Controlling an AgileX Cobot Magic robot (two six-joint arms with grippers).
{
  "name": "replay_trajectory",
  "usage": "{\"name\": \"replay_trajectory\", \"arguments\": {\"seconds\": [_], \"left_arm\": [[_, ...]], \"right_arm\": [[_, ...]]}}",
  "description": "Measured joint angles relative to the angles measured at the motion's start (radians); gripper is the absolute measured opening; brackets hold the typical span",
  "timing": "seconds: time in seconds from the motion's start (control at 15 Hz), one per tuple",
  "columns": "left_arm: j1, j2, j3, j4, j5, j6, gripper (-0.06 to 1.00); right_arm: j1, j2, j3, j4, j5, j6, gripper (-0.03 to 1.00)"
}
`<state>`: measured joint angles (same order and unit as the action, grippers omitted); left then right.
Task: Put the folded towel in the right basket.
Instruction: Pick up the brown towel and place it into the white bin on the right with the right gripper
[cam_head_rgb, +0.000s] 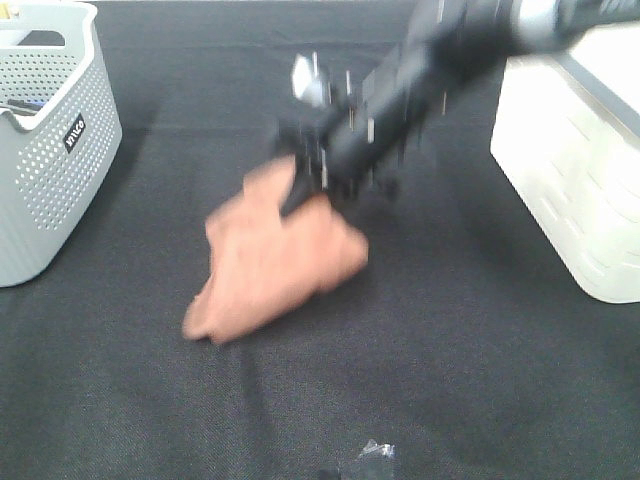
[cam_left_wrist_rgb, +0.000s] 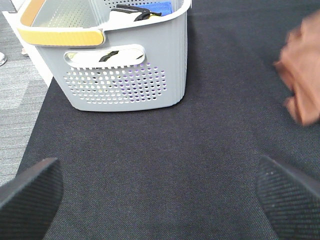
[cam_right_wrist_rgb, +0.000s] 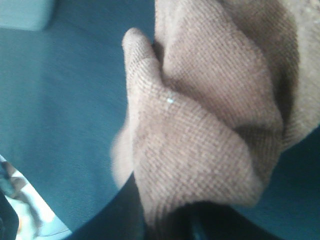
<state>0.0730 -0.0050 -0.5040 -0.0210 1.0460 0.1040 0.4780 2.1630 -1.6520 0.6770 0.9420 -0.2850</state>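
We saw the orange-brown towel (cam_head_rgb: 270, 265) in the middle of the dark worktop (cam_head_rgb: 450, 350), between the two baskets and not in either one. The black right arm (cam_head_rgb: 420, 70) reached in from the far right, across the middle. The right fingers (cam_head_rgb: 297, 195) were closed on the far edge of the towel, and the cloth bunched up around them. The picture was blurry there, so we could not tell if the towel was off the worktop. The right basket (cam_head_rgb: 570, 170), a pale one, stood far off to the right, well apart from the towel. A grey basket (cam_head_rgb: 50, 150) with little holes stood at the far left. The left fingers (cam_left_wrist_rgb: 30, 200) were spread wide and held nothing, high over the bare worktop near the grey basket.
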Motion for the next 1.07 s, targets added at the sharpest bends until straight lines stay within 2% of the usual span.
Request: {"name": "replay_trajectory", "arguments": {"seconds": [0.07, 0.2, 0.27, 0.33, 0.4, 0.53, 0.6, 0.67, 0.8, 0.87, 1.07], "left_arm": [[0.000, 0.000, 0.000, 0.000, 0.000, 0.001, 0.97], [0.000, 0.000, 0.000, 0.000, 0.000, 0.001, 0.97], [0.000, 0.000, 0.000, 0.000, 0.000, 0.001, 0.97], [0.000, 0.000, 0.000, 0.000, 0.000, 0.001, 0.97], [0.000, 0.000, 0.000, 0.000, 0.000, 0.001, 0.97], [0.000, 0.000, 0.000, 0.000, 0.000, 0.001, 0.97], [0.000, 0.000, 0.000, 0.000, 0.000, 0.001, 0.97], [0.000, 0.000, 0.000, 0.000, 0.000, 0.003, 0.97], [0.000, 0.000, 0.000, 0.000, 0.000, 0.003, 0.97], [0.000, 0.000, 0.000, 0.000, 0.000, 0.003, 0.97], [0.000, 0.000, 0.000, 0.000, 0.000, 0.003, 0.97]], "right_arm": [[-0.001, -0.030, -0.136, -0.102, 0.078, 0.069, 0.14], [-0.031, -0.040, -0.340, -0.208, 0.205, 0.131, 0.14], [-0.031, -0.040, -0.340, -0.208, 0.205, 0.131, 0.14], [-0.067, -0.040, -0.426, -0.221, 0.253, 0.149, 0.14], [-0.146, -0.040, -0.552, -0.228, 0.267, 0.176, 0.14], [-0.271, -0.057, -0.664, -0.228, 0.270, 0.201, 0.14], [-0.333, -0.074, -0.679, -0.227, 0.271, 0.205, 0.14], [-0.436, -0.104, -0.687, -0.227, 0.275, 0.205, 0.14], [-0.561, -0.127, -0.679, -0.229, 0.277, 0.205, 0.14], [-0.561, -0.127, -0.679, -0.229, 0.277, 0.205, 0.14], [-0.696, -0.131, -0.637, -0.239, 0.278, 0.197, 0.14]]}}
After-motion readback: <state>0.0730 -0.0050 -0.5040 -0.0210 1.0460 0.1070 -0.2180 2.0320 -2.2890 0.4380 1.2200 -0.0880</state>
